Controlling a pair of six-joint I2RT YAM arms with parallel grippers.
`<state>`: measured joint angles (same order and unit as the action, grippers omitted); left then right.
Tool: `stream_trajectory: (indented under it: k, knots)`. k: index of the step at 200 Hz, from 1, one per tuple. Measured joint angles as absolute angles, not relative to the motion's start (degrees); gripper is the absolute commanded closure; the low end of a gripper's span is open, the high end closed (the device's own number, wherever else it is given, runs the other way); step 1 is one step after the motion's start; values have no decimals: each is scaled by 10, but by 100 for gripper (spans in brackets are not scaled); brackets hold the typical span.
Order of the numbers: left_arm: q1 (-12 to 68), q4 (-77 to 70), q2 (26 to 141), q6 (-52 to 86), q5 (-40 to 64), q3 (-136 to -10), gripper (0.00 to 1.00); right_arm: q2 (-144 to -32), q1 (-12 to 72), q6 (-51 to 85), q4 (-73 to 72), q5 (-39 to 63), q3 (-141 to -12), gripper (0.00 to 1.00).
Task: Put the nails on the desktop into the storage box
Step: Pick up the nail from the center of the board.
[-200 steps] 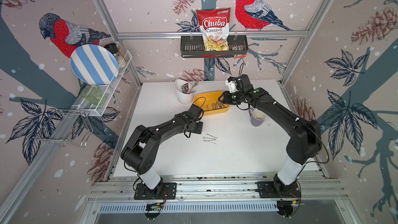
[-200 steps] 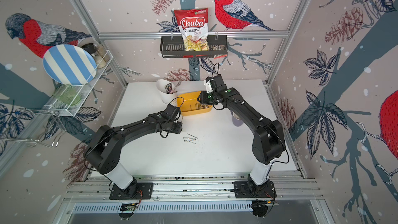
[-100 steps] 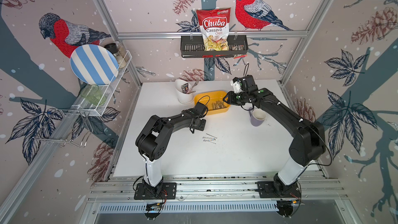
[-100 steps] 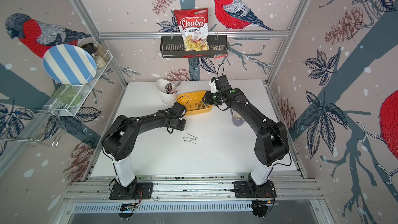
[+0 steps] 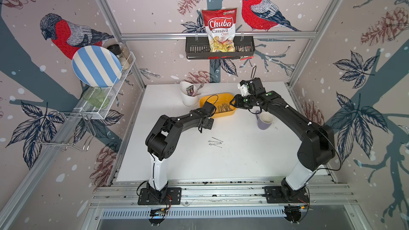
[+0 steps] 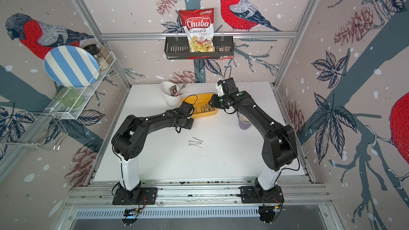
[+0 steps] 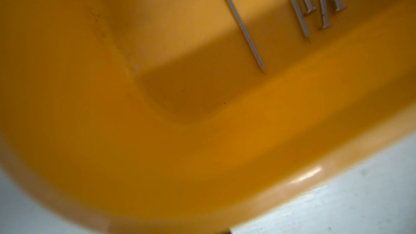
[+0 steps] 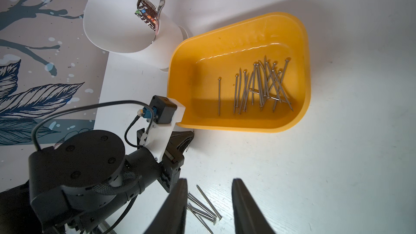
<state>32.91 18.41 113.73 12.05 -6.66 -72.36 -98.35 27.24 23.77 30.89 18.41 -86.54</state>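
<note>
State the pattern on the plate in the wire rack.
The plate has blue and white stripes; a top view shows it best.

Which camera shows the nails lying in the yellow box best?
Right wrist view: the nails in the storage box show whole, near and sharp. In both top views they are a small grey cluster. The left wrist view catches only a few ends.

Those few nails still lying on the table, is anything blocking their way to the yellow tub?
Nothing visible lies on the desktop between the loose nails and the storage box. The left gripper sits by the box's near rim, just beside that path, and the mug stands off to one side.
</note>
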Motion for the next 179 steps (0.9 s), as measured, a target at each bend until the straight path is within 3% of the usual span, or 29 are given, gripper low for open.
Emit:
stream_trajectory:
  k: [109, 179]
  knots:
    - [321, 273, 1032, 151, -24, -630, 100, -987, 277, 244, 291, 189, -855, 63]
    - [282, 308, 990, 185, 13, -674, 100, -1007, 288, 255, 288, 199, -863, 63]
